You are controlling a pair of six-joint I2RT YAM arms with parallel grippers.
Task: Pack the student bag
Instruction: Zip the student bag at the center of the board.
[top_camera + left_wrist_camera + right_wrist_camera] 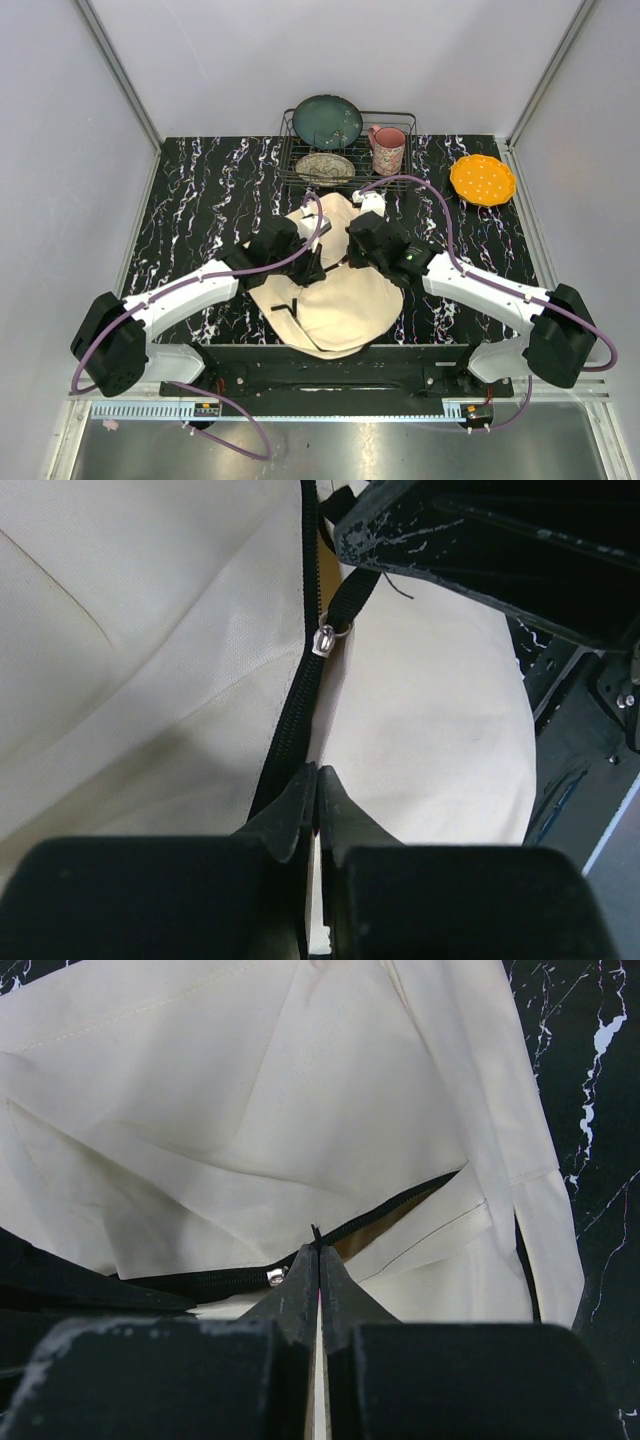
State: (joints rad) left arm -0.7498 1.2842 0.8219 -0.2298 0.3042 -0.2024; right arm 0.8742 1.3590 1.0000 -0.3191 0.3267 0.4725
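The student bag, a cream canvas backpack, lies flat on the table between my arms. Its black zipper runs along the cream fabric and is partly open, showing a tan gap. My left gripper is shut, its tips pinching the bag's edge beside the zipper. My right gripper is shut on the black pull strap that hangs from the silver slider, which also shows in the right wrist view. The two grippers are close together.
A wire dish rack at the back holds a dark teal plate, a patterned plate and a pink mug. An orange plate lies at the back right on the black marbled table.
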